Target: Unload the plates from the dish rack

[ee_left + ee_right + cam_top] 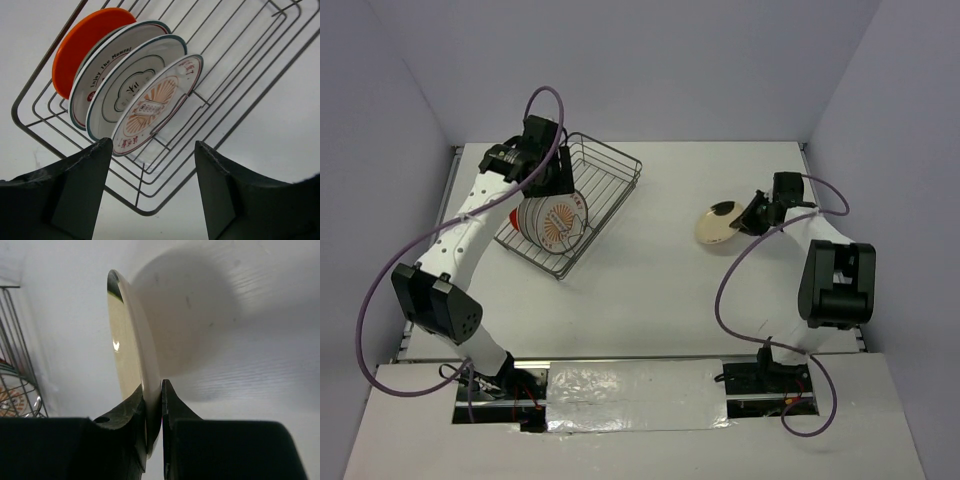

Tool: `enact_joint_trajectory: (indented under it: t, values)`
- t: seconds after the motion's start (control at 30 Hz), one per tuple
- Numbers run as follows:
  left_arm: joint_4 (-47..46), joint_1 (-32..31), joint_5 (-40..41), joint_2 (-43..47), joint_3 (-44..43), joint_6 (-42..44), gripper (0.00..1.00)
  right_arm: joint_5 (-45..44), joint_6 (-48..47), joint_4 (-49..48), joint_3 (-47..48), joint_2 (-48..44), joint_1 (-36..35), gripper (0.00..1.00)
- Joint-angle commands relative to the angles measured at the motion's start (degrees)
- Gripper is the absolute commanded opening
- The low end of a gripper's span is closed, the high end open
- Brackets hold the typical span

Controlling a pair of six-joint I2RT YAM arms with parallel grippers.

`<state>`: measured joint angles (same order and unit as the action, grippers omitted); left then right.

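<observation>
The dish rack (610, 165) stands at the back left and shows up close in the left wrist view (240, 110). Several plates stand on edge in it: an orange one (82, 42), two white ones with teal rims (107, 65), and a white one with a red pattern (155, 102). My left gripper (152, 185) is open above the rack, over the plates (552, 218). My right gripper (161, 392) is shut on the rim of a cream plate (130, 340), held on edge just above the table at the right (716, 225).
White table surface (650, 290) lies between the rack and the cream plate. Lavender walls close in the back and both sides. The arm bases and purple cables sit at the near edge.
</observation>
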<state>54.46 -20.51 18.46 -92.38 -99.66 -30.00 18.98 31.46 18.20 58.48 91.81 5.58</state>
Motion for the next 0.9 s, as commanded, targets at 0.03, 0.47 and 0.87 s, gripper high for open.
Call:
enact_joint_trajectory:
  t: [0.03,0.47,0.87]
  values:
    - [0.47,0.30,4.64,-2.27,0.34,8.72,0.78,3.77,-2.55,-6.07,-0.03,2.92,1.18,0.32]
    - [-8.39,1.70,2.63,-3.68,8.85,19.89,0.70,-2.55,0.97,-3.43,-10.84,-10.06,-0.39,0.81]
    - [-11.22,2.85,0.00,-5.71,12.82,20.15,0.26,-2.55,-0.26,3.95,-9.70,-21.67,-1.19,1.00]
